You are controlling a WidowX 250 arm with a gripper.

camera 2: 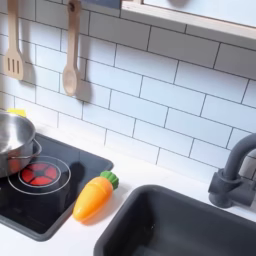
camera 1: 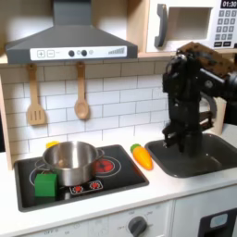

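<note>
In the first exterior view my black arm reaches down over the dark sink [camera 1: 199, 157] at the first exterior view's right. My gripper [camera 1: 174, 142] hangs well above the sink's left part, and its fingers blur into the arm, so their state is unclear. Nothing visible sits between them. The nearest thing is an orange toy carrot [camera 1: 142, 155] [camera 2: 92, 197] with a green top, lying on the white counter between the stove and the sink, a little to the left of the gripper in the first exterior view.
A steel pot [camera 1: 71, 161] [camera 2: 12, 140] stands on the black stove [camera 1: 111, 180] [camera 2: 50, 200]. A green block [camera 1: 45, 185] sits on the front left burner. Wooden utensils [camera 1: 81, 93] [camera 2: 70, 62] hang on the tiled wall. A grey faucet [camera 2: 234, 180] rises at the sink's edge.
</note>
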